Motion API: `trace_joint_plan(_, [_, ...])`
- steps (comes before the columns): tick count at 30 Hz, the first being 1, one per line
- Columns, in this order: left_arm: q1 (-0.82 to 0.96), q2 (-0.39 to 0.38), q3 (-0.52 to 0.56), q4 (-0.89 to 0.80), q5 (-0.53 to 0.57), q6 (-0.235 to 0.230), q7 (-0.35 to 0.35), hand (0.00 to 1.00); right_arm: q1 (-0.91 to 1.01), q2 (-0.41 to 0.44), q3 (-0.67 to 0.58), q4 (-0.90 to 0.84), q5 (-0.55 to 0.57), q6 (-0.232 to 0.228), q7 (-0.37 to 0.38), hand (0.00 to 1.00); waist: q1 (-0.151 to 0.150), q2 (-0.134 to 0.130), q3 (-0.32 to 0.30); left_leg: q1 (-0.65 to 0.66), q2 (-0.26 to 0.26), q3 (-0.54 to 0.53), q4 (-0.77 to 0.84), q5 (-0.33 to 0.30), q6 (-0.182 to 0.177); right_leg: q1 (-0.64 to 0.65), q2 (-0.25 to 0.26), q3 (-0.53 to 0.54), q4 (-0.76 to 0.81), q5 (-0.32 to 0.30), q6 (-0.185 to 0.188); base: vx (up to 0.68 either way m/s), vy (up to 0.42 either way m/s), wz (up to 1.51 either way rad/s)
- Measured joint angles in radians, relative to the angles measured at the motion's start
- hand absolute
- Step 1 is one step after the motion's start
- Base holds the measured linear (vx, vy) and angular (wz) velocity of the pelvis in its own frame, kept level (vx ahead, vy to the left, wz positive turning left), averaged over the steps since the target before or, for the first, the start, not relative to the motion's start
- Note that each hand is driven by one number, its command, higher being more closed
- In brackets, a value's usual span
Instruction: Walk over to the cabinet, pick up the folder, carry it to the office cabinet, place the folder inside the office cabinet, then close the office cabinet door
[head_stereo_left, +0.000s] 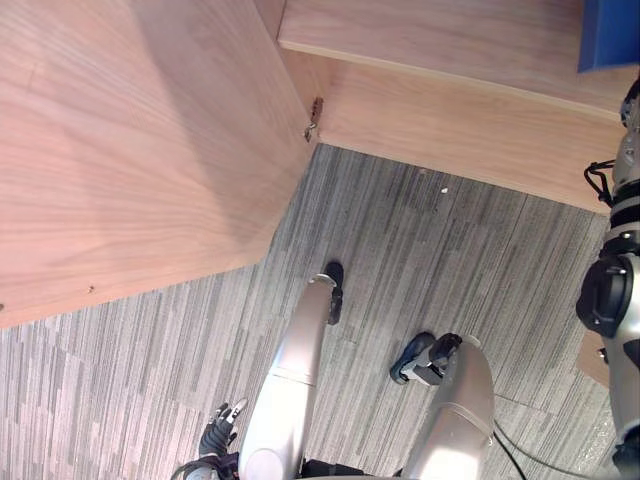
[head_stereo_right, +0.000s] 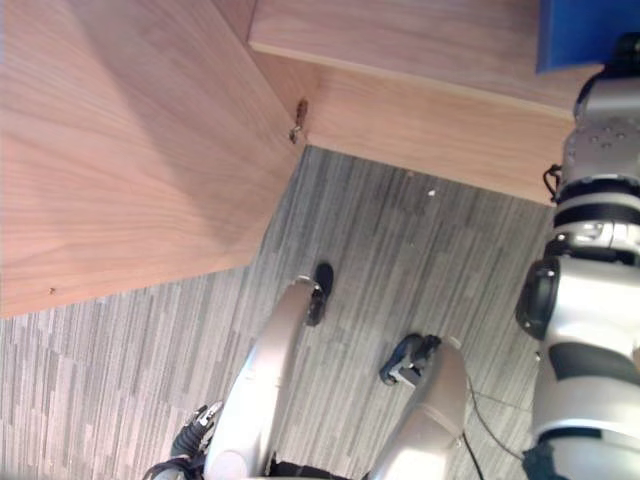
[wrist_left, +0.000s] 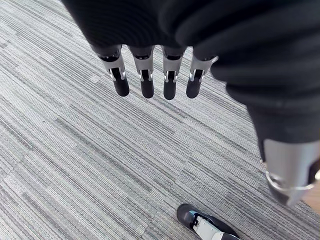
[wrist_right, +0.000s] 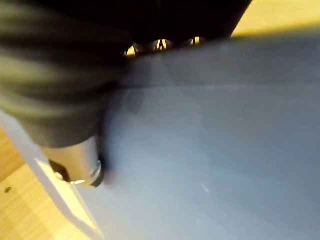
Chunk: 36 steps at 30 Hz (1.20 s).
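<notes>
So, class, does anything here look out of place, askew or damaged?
Nothing much. A small white speck lies on the grey carpet before the wooden cabinet, whose door stands open; no damage shows.

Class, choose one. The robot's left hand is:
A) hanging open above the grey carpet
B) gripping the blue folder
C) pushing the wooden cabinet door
A: the left hand hangs with straight fingers above the grey carpet, touching nothing.

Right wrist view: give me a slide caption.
Right hand lets go of the blue folder, thumb over its face, wooden shelf behind.
</notes>
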<state>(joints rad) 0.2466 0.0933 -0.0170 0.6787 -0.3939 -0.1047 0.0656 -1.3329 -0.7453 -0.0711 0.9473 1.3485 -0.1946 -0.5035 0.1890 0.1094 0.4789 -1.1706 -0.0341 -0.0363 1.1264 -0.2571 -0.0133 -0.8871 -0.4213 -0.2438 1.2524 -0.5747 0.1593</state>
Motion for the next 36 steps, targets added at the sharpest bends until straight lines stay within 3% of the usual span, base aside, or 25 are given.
trace_joint_plan(16, [0.003, 0.0, 0.01, 0.002, -0.008, 0.009, 0.018, 0.0, -0.03, 0.004, 0.034, 0.0, 0.001, -0.023, 0.035, 0.0, -0.022, -0.011, 0.005, 0.057, 0.008, -0.008, -0.083, 0.045, -0.015, 0.045, 0.011, -0.027, -0.056, 0.027, -0.019, 0.0, 0.002, 0.0])
trace_joint_plan(18, [0.007, 0.0, 0.011, 0.002, -0.015, 0.009, 0.017, 0.0, -0.03, 0.001, 0.079, 0.001, -0.069, 0.011, 0.052, 0.0, -0.031, -0.014, 0.006, 0.059, 0.013, -0.009, -0.088, 0.048, -0.016, 0.046, 0.017, -0.027, -0.062, 0.032, -0.019, 0.0, 0.026, -0.06])
trace_joint_plan(21, [0.011, 0.003, 0.012, 0.001, -0.018, 0.006, 0.01, 0.0, -0.03, -0.04, 0.26, 0.042, -0.325, 0.132, 0.149, 0.0, -0.039, -0.018, 0.009, 0.074, 0.023, -0.006, -0.108, 0.057, -0.017, 0.055, 0.028, -0.028, -0.084, 0.046, -0.017, -0.01, 0.035, -0.11])
trace_joint_plan(23, [0.012, 0.01, 0.01, 0.0, -0.019, -0.002, -0.013, 0.0, -0.03, -0.06, 0.41, 0.079, -0.563, 0.223, 0.249, 0.0, -0.04, -0.027, 0.01, 0.094, 0.028, -0.005, -0.13, 0.067, -0.02, 0.068, 0.035, -0.028, -0.1, 0.055, -0.021, -0.02, 0.027, -0.05])
trace_joint_plan(25, [0.013, 0.013, 0.01, -0.001, -0.018, -0.005, -0.03, 0.0, -0.03, -0.067, 0.484, 0.092, -0.671, 0.254, 0.309, 0.0, -0.038, -0.03, 0.011, 0.097, 0.029, -0.004, -0.144, 0.075, -0.02, 0.068, 0.037, -0.031, -0.107, 0.061, -0.031, -0.02, 0.014, 0.0])
trace_joint_plan(27, [0.016, 0.015, 0.01, -0.001, -0.018, -0.008, -0.045, 0.0, -0.035, -0.068, 0.542, 0.113, -0.719, 0.26, 0.338, 0.0, -0.034, -0.031, 0.011, 0.097, 0.033, -0.003, -0.164, 0.088, -0.018, 0.068, 0.04, -0.039, -0.124, 0.072, -0.049, -0.04, 0.029, 0.01])
trace_joint_plan(29, [0.016, 0.019, 0.007, -0.002, -0.017, -0.012, -0.06, 0.0, -0.039, -0.068, 0.575, 0.112, -0.746, 0.26, 0.349, 0.0, -0.034, -0.031, 0.011, 0.096, 0.033, -0.001, -0.178, 0.101, -0.017, 0.061, 0.041, -0.039, -0.133, 0.081, -0.039, -0.02, 0.021, -0.01])
trace_joint_plan(36, [0.016, 0.018, 0.009, -0.003, -0.016, -0.023, -0.067, 0.0, -0.073, -0.066, 0.575, 0.105, -0.786, 0.235, 0.348, 0.0, -0.025, -0.032, 0.011, 0.083, 0.042, 0.015, -0.184, 0.109, -0.018, 0.029, 0.044, -0.021, -0.124, 0.088, -0.044, -0.03, 0.018, -0.05])
